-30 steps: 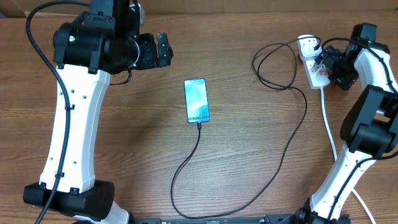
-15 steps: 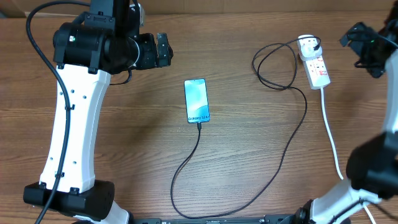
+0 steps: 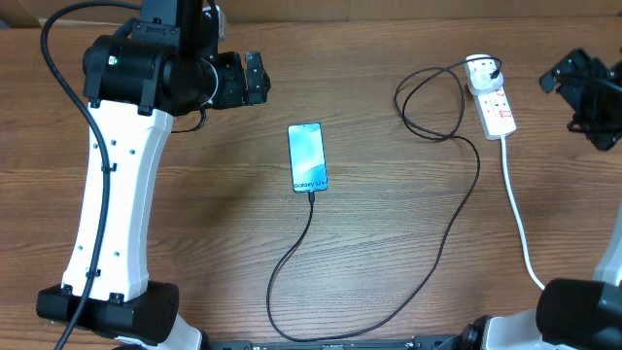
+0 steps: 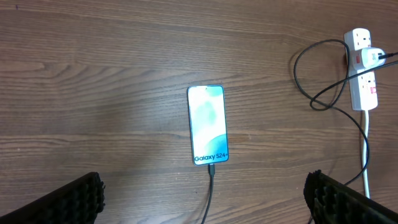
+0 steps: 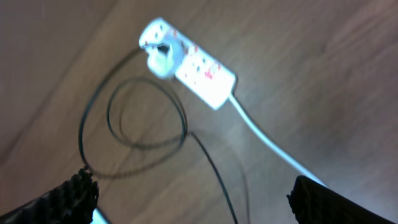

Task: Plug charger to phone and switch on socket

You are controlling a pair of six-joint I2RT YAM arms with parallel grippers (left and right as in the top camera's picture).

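Observation:
The phone (image 3: pixel 307 157) lies face up mid-table with its screen lit, also in the left wrist view (image 4: pixel 208 124). The charger (image 3: pixel 309 219) has its tip in the phone's near end (image 4: pixel 211 186), and its black cable loops round to the socket (image 3: pixel 494 102). The socket is a white strip at the back right (image 4: pixel 362 68), seen blurred from above in the right wrist view (image 5: pixel 186 62). My left gripper (image 3: pixel 258 78) hangs open, high above the table behind the phone (image 4: pixel 208 208). My right gripper (image 3: pixel 575 97) is open and raised, right of the socket and clear of it (image 5: pixel 202 202).
The socket's thick white cord (image 3: pixel 520 224) runs toward the table's front right. The charger cable coils in a loop (image 3: pixel 428 97) left of the socket. The left arm's white body (image 3: pixel 117 194) stands over the table's left side.
My right gripper has lifted off the socket and swung out to the right. The left arm, phone and cable have not moved.

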